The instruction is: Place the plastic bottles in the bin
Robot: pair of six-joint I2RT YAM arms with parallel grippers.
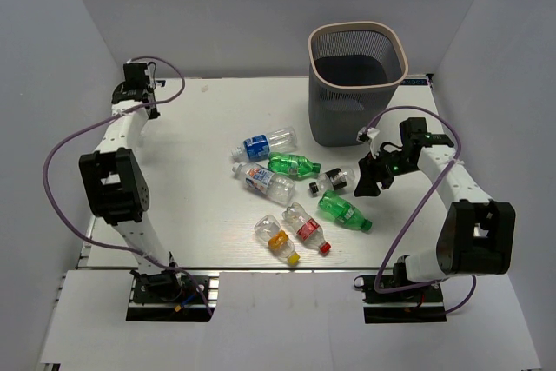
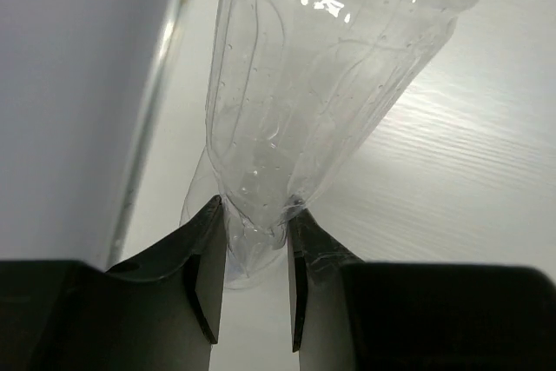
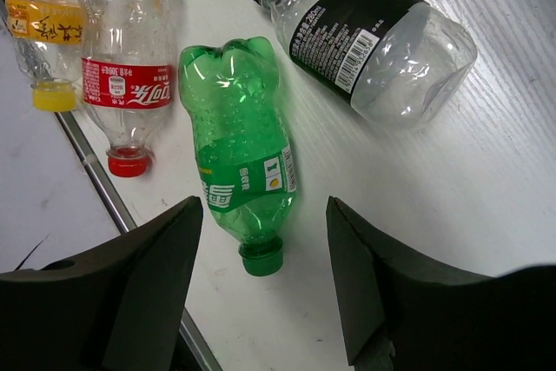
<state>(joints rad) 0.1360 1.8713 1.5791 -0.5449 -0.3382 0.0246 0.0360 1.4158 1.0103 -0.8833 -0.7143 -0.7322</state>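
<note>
Seven plastic bottles lie mid-table: blue label, green, white-blue, black label, green, red label, yellow-orange label. The bin stands at the back right. My right gripper is open and hovers over the near green bottle, whose cap points toward it; its jaws are wide apart. My left gripper is at the far left back corner. In its wrist view it is shut on the end of a clear unlabelled bottle.
The black-label bottle, red-label bottle and yellow-orange bottle lie close round the green one. The table's near edge runs just left of them. White walls enclose the table on three sides.
</note>
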